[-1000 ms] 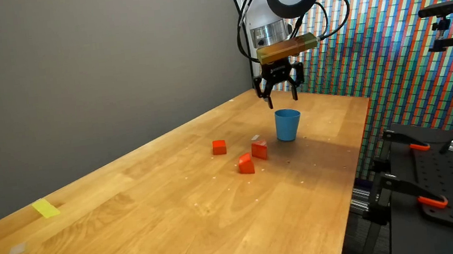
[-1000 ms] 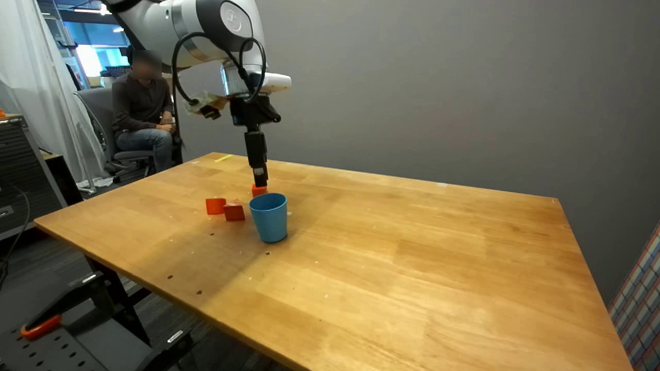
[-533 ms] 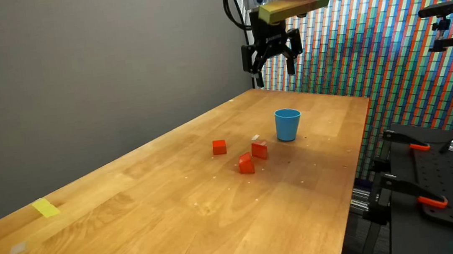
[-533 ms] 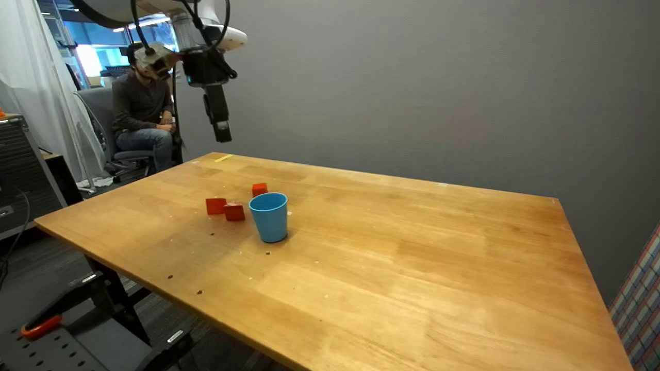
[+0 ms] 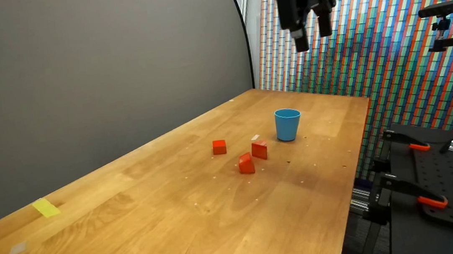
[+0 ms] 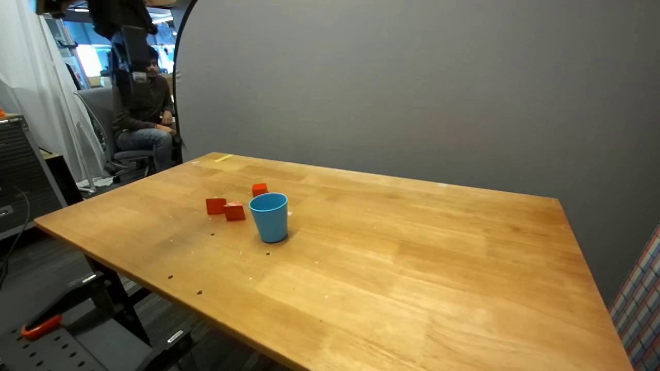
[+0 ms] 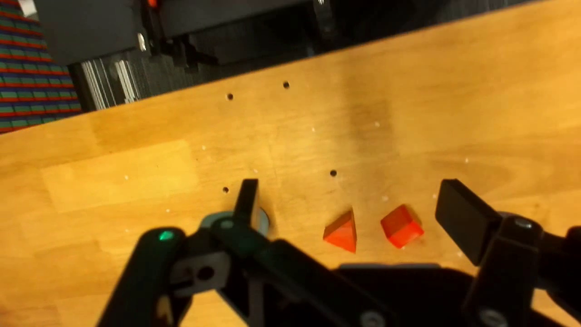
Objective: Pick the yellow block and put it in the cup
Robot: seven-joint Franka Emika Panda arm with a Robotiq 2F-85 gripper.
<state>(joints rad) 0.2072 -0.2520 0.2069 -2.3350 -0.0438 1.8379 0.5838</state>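
Note:
The light-blue cup [image 5: 288, 125] stands upright on the table in both exterior views [image 6: 270, 222]. In the wrist view only a bit of the cup [image 7: 263, 222] shows behind a finger. The yellow block is out of view or hidden; the bottom of the cup's inside does not show. My gripper [image 5: 314, 41] is open, high above the table. The wrist view shows its two fingers [image 7: 348, 202] wide apart with nothing between them. In an exterior view the gripper [image 6: 135, 72] is at the upper left, in front of a seated person.
Three red blocks [image 5: 246, 163] [image 5: 259, 150] [image 5: 219, 147] lie near the cup on the wooden table [image 5: 170, 234]. A flat yellow strip [image 5: 46, 208] is stuck by the table's edge. A grey wall [image 5: 98, 73] runs along one side; a black cart with clamps [image 5: 410, 192] stands alongside.
My gripper has risen from just above the cup's area and moved away, toward the upper left in an exterior view. It stays open. The cup and red blocks have not moved.

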